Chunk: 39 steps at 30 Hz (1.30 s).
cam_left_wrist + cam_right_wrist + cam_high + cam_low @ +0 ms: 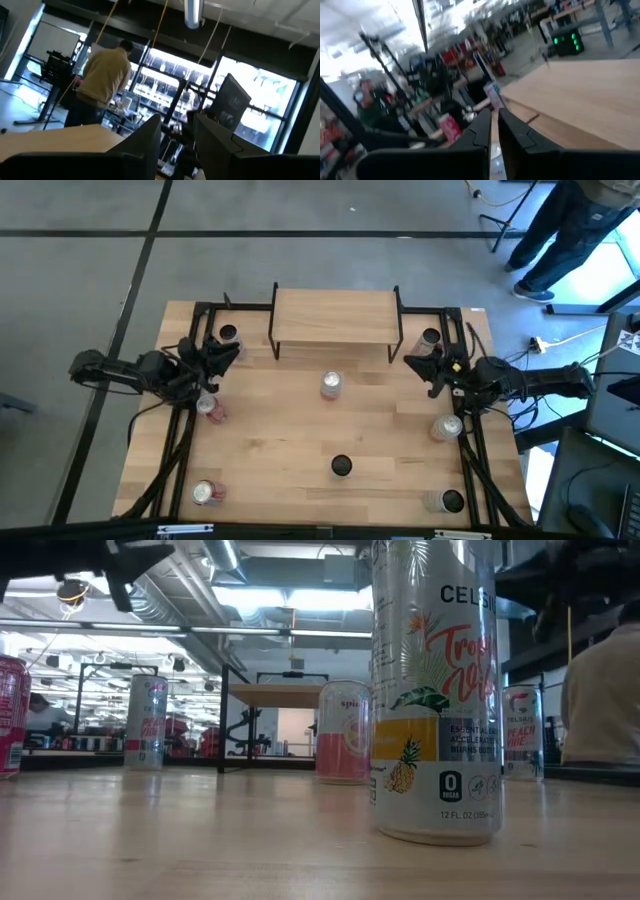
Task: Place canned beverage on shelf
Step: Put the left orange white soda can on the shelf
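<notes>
While cans dot the bench (pixel 280 430), one can (pixel 331 385) stands just before the empty shelf (pixel 335 317); left end effector (pixel 225 352) parted, right end effector (pixel 418 363) nearly together, both holding nothing.

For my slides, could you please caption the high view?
Both grippers, left and right, flank the bare shelf; cans stand scattered on the table.

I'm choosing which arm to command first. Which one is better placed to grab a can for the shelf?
Probably the left gripper: it hangs nearly over the can on its side, fingers apart. The right gripper looks nearly closed. The shelf is bare.
</notes>
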Each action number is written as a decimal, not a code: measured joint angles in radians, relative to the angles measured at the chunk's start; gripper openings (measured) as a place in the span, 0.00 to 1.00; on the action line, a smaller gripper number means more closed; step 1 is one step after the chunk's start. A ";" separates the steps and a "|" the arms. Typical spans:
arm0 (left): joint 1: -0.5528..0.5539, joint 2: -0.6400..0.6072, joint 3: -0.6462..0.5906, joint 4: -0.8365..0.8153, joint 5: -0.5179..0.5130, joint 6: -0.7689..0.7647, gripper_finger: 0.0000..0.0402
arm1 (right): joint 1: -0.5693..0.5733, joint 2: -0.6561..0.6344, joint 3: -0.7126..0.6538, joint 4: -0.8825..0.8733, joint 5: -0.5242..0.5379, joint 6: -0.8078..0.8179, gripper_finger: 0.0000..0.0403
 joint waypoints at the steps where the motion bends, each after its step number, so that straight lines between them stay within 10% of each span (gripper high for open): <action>1: 0.000 0.024 0.014 0.000 0.005 -0.011 0.27 | 0.000 0.033 0.021 0.019 0.012 0.002 0.06; 10: 0.022 0.126 0.090 0.043 -0.029 -0.051 0.27 | 0.000 0.271 0.182 0.148 0.162 -0.106 0.12; 27: 0.039 0.253 0.096 0.036 0.012 -0.078 0.27 | 0.000 0.934 0.462 0.059 -0.062 -0.194 0.96; 39: 0.039 0.252 0.096 0.057 0.012 -0.077 0.27 | -0.013 1.122 0.537 0.019 0.036 -0.213 0.91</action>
